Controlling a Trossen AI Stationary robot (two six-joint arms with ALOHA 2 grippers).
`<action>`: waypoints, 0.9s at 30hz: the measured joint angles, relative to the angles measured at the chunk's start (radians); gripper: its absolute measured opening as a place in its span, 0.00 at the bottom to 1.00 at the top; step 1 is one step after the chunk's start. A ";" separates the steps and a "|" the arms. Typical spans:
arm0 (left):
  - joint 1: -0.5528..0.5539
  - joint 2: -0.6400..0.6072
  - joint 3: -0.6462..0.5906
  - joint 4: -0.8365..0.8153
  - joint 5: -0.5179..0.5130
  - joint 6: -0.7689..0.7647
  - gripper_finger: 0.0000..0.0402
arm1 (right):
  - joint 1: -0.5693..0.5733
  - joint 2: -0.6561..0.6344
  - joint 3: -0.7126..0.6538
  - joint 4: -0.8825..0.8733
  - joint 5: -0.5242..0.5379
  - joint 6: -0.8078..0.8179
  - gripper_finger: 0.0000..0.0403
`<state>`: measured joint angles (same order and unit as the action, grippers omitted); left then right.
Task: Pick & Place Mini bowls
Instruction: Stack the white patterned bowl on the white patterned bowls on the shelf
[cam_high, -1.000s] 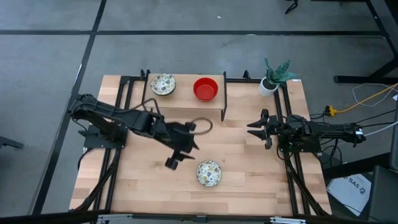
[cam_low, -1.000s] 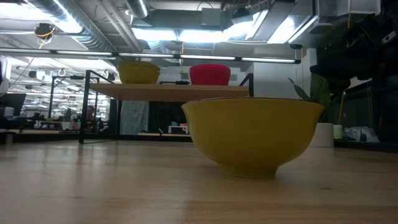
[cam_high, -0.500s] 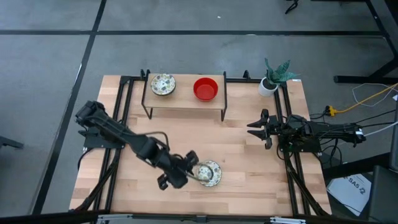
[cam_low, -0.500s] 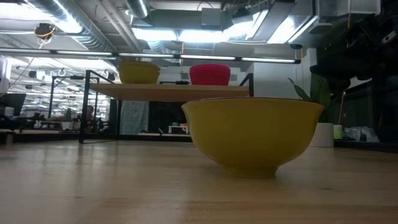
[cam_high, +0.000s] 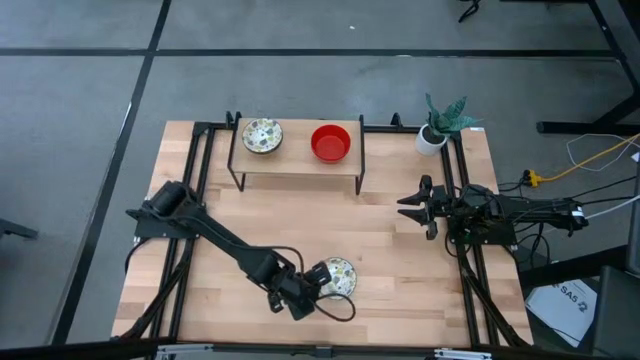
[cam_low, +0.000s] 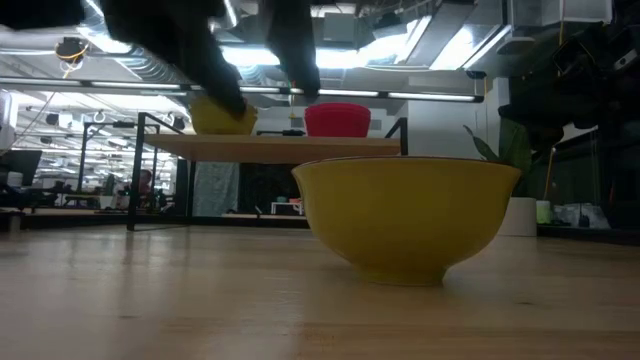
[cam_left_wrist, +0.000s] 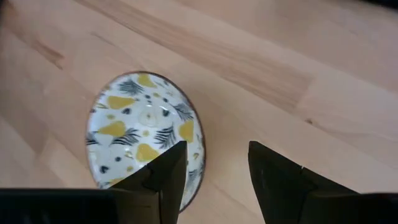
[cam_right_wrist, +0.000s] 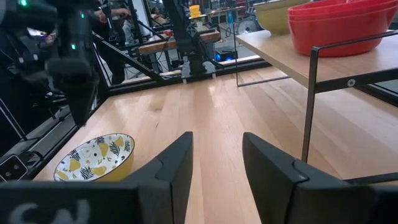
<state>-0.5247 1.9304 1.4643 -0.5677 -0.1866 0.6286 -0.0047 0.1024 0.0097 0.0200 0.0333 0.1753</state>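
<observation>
Left pincer: the left pincer (cam_high: 312, 290) is low at the front of the light wooden surface (cam_high: 400, 290). Its two dark fingers (cam_left_wrist: 163, 180) stand only partly open and hold nothing.
Left pincer and bowl: one finger sits over the rim of the small round bowl with yellow and black leaf pictures inside (cam_left_wrist: 144, 134). The other finger is over bare wood just beside the bowl. If they touch the bowl, I cannot tell.
Near bowl: this bowl (cam_high: 338, 277) stands upright on the surface near the front edge. Its outside is yellow (cam_low: 405, 215).
Left arm: the dark arm reaches from the left side of the surface across to the bowl.
Shelf: a small wooden shelf on black legs (cam_high: 297, 160) stands at the back of the surface.
Bowls on shelf: a second patterned bowl (cam_high: 262, 135) and a shiny red round bowl (cam_high: 331, 142) sit side by side on it, apart from each other.
Right pincer: the right pincer (cam_high: 410, 206) waits at the right side, well apart from every bowl. Its fingers (cam_right_wrist: 177, 168) have a narrow gap and hold nothing.
Plant: a small white pot with a green plant (cam_high: 433, 135) stands at the back right corner.
</observation>
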 joint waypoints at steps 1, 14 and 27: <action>0.000 0.010 0.000 0.000 -0.004 0.007 0.41 | 0.000 0.000 0.000 0.000 0.000 0.000 0.35; 0.030 0.058 0.000 0.089 0.006 0.024 0.40 | 0.000 0.000 0.000 0.000 0.000 0.000 0.35; 0.055 0.118 -0.001 0.120 0.023 0.073 0.39 | 0.000 0.000 0.000 0.000 0.000 0.000 0.35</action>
<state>-0.4698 2.0486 1.4635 -0.4482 -0.1634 0.7013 -0.0044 0.1024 0.0094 0.0200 0.0328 0.1751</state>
